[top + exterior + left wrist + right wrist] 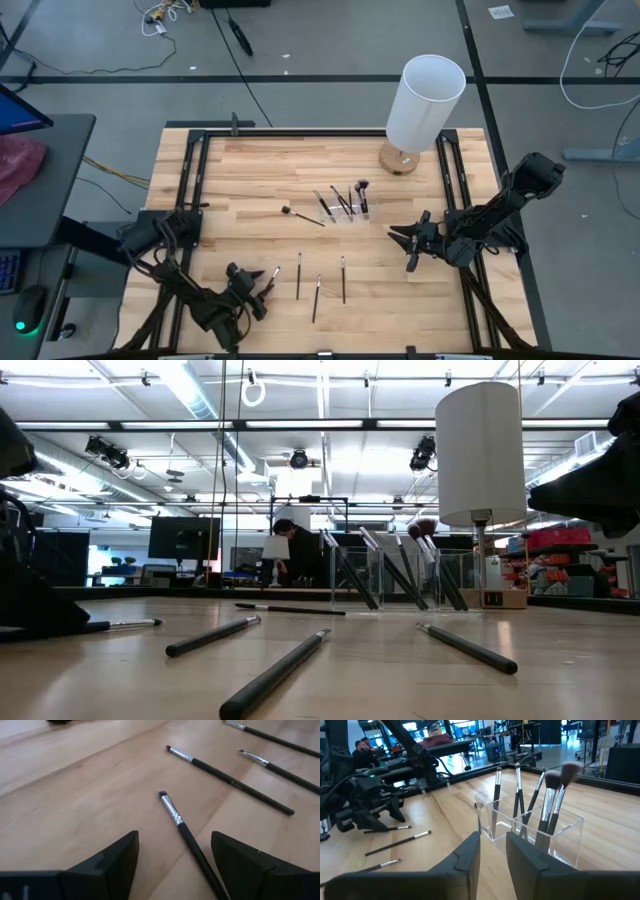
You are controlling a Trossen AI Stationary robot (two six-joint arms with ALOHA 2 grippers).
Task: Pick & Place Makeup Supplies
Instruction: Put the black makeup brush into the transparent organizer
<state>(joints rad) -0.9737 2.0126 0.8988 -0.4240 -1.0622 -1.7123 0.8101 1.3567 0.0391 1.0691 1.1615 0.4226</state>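
Note:
Several thin dark makeup brushes lie flat on the wooden table: one (272, 276) by my left gripper, three (316, 297) near the near edge, and one (303, 215) beside the holder. Several more stand leaning in the small clear holder (343, 208), seen close in the right wrist view (530, 827). My left gripper (256, 290) is open and low over the table. Its fingers stand on either side of the nearest brush's handle (187, 837) without touching it. My right gripper (492, 851) is open a little, hovering just right of the holder and pointing at it.
A tall white cylinder lamp (423, 105) on a round wooden base stands at the table's far right. A black frame (190, 160) runs around the tabletop. Bare wood lies between the holder and the loose brushes (275, 675). People sit in the room beyond (362, 751).

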